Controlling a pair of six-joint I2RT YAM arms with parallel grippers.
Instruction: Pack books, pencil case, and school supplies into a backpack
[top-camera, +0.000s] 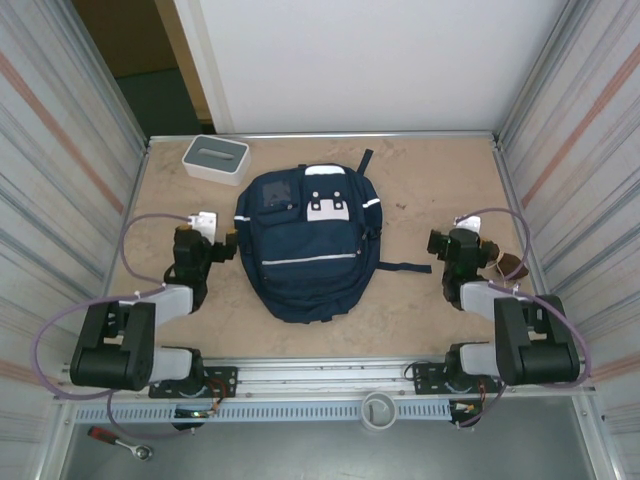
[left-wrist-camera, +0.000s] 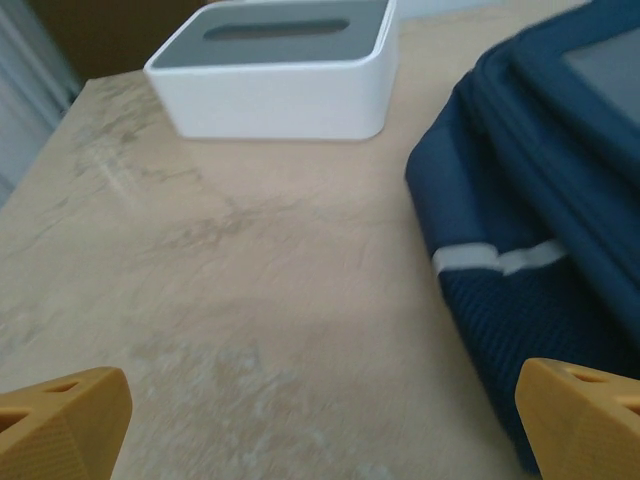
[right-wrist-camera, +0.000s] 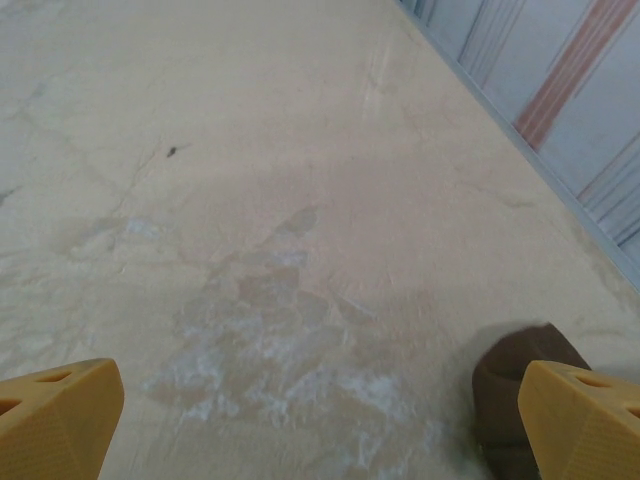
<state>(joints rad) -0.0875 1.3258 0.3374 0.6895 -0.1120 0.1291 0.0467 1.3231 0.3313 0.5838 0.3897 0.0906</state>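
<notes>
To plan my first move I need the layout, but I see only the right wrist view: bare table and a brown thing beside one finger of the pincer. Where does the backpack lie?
Observer: The backpack lies flat in the middle of the table, front side up.
Operator: Is anything else on that side?
Observer: A white box with a grey top stands at the far left corner, apart from the backpack.
Operator: And the other pincer?
Observer: The left pincer is open and empty, beside the backpack's left edge.
</notes>
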